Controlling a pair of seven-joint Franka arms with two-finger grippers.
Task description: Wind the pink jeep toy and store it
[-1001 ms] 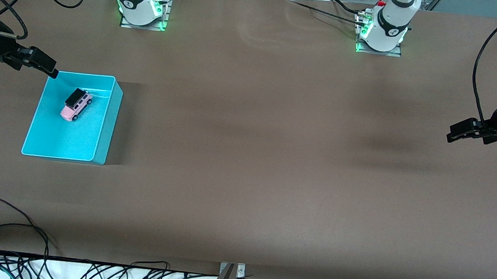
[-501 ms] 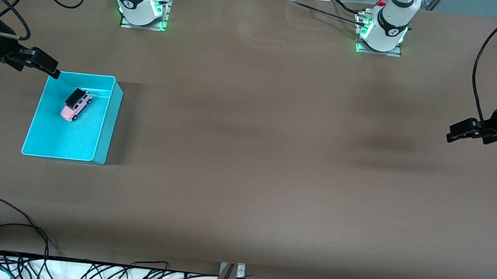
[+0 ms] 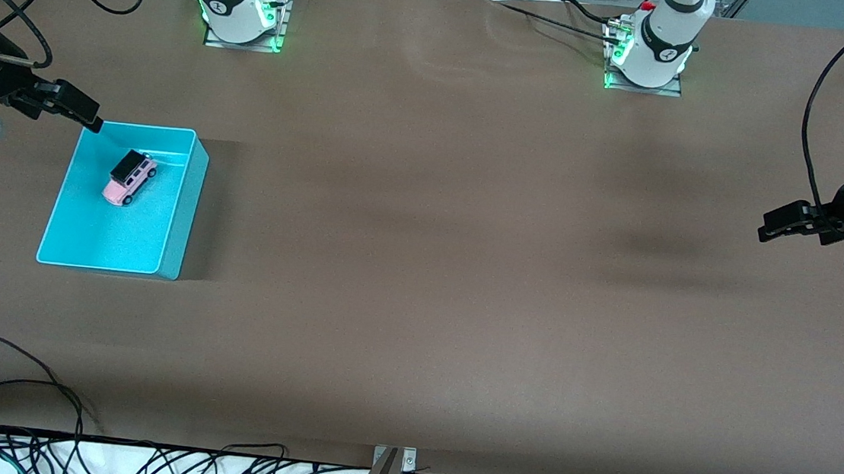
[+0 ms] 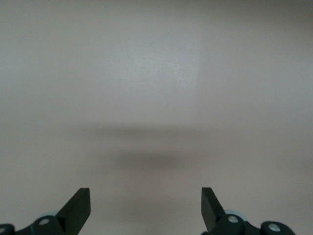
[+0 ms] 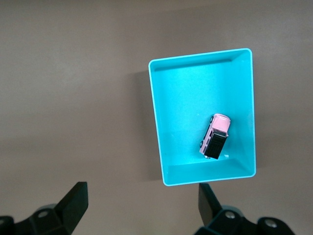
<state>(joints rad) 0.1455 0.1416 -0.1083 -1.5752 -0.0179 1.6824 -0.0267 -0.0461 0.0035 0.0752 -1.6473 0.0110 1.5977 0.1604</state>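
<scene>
The pink jeep toy [image 3: 129, 178] lies inside the cyan bin [image 3: 178, 208] at the right arm's end of the table; it has a black roof over the rear. The right wrist view shows the jeep [image 5: 215, 135] in the bin [image 5: 161, 142] too. My right gripper [image 3: 85, 116] is open and empty, up in the air over the bin's corner that lies farthest from the front camera. My left gripper [image 3: 773, 223] is open and empty over bare table at the left arm's end. In the left wrist view its fingers [image 4: 78, 208] frame only bare table.
The brown table [image 3: 419, 267] stretches between the two arms. Cables [image 3: 34, 386] trail along the edge nearest the front camera. The two arm bases [image 3: 240, 3] stand at the edge farthest from that camera.
My right gripper has barely moved. The jeep, the bin and the left arm have not moved.
</scene>
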